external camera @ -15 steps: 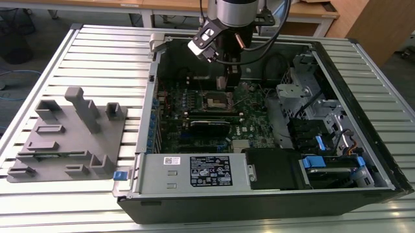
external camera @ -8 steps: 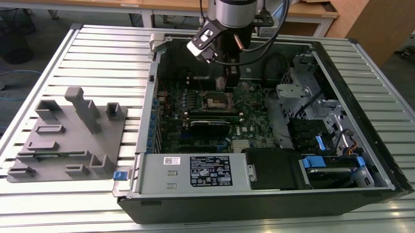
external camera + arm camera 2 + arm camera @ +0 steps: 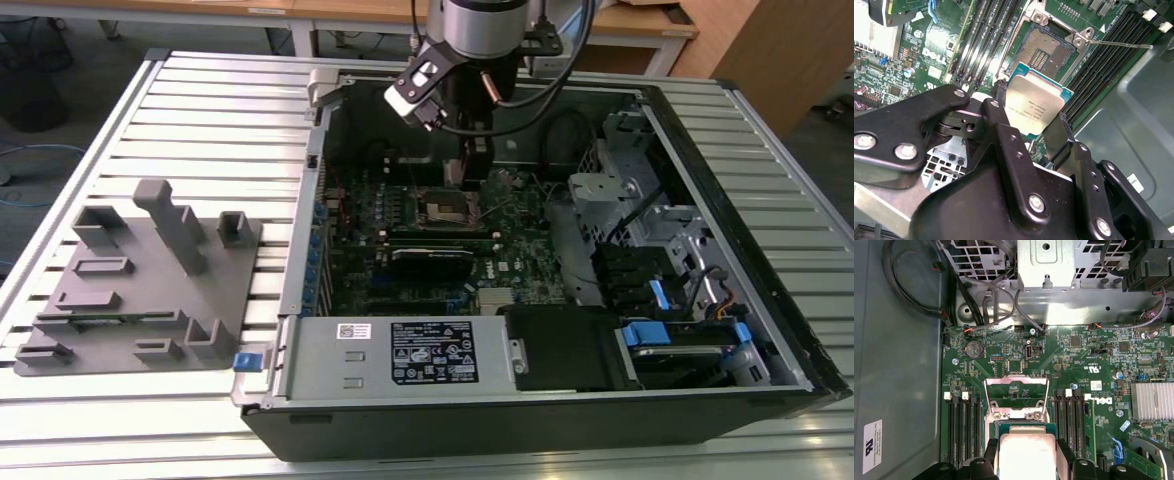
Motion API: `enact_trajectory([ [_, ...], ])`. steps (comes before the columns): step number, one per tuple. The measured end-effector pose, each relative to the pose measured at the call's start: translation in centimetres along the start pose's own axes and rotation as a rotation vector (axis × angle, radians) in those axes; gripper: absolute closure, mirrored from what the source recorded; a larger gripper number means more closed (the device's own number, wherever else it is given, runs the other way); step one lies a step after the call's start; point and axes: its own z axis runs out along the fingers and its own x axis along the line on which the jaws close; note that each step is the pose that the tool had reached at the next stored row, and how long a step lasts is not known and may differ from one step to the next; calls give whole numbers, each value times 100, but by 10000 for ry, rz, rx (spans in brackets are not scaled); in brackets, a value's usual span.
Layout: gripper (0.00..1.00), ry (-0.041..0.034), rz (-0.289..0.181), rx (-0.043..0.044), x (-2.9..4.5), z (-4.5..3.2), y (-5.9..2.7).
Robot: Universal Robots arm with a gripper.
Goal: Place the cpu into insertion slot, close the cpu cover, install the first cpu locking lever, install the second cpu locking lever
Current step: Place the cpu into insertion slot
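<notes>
My gripper [image 3: 1030, 122] is shut on the cpu [image 3: 1035, 106], a small square chip with a silvery top, pinched at two opposite edges by the black fingers [image 3: 997, 116]. In the first wrist view the cpu [image 3: 1026, 452] hangs over the green motherboard, just short of the insertion slot. The slot's tan-gold pin field [image 3: 1040, 50] lies bare. The cpu cover [image 3: 1016, 390], a thin metal frame, is swung open past the slot. A thin locking lever [image 3: 1119, 45] sticks out sideways from the slot's corner. In the exterior view the gripper [image 3: 470, 172] hovers inside the case above the insertion slot [image 3: 447, 207].
Long black memory slots [image 3: 961, 427] flank the socket on both sides. A finned heatsink [image 3: 1154, 401] and a black card [image 3: 430, 262] sit on the board nearby. The metal drive cage [image 3: 627, 200] and case walls hem the arm in. A grey fixture plate [image 3: 134, 280] lies on the table beside the case.
</notes>
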Motion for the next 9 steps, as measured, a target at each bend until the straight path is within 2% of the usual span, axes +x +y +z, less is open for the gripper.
enact_trajectory([
  [9,46,-1,0,1,0,5,-1],
])
